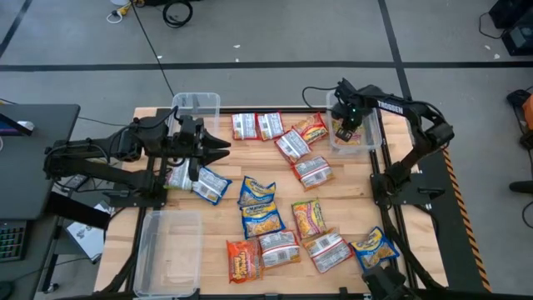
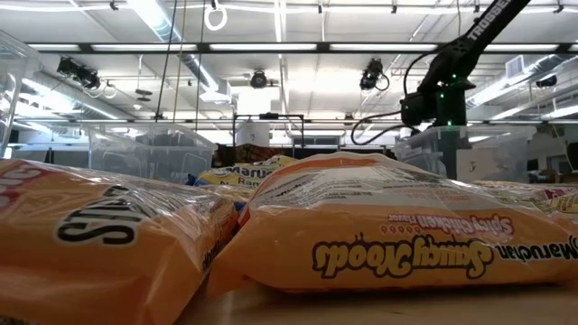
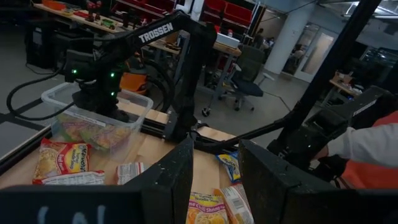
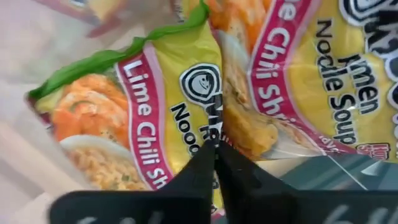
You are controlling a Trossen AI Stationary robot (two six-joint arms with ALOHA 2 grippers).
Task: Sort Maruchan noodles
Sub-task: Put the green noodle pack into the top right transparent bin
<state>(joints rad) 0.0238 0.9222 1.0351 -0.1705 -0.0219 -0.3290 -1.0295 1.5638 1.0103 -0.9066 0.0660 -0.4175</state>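
Note:
Several Maruchan noodle packets lie flat across the table's middle and near side, among them an orange one and a blue-and-yellow one. My right gripper is shut and points down into a clear bin at the far right. Two yellow Lime Chili packets lie side by side in that bin, the left one under the fingertips. My left gripper hangs level and open above the table's left side with nothing between its fingers. A blue-and-yellow packet lies below it. My right gripper comes from above, pointing down. Its shut fingertips meet on the left Lime Chili packet's long edge, beside the second packet. That packet lies flat in the bin. Whether any wrapper is caught between the fingers, I cannot tell.
A clear bin stands at the far left and another at the near left. Two orange packets lie close to the low camera. A person's sleeve shows beyond the table in the left wrist view.

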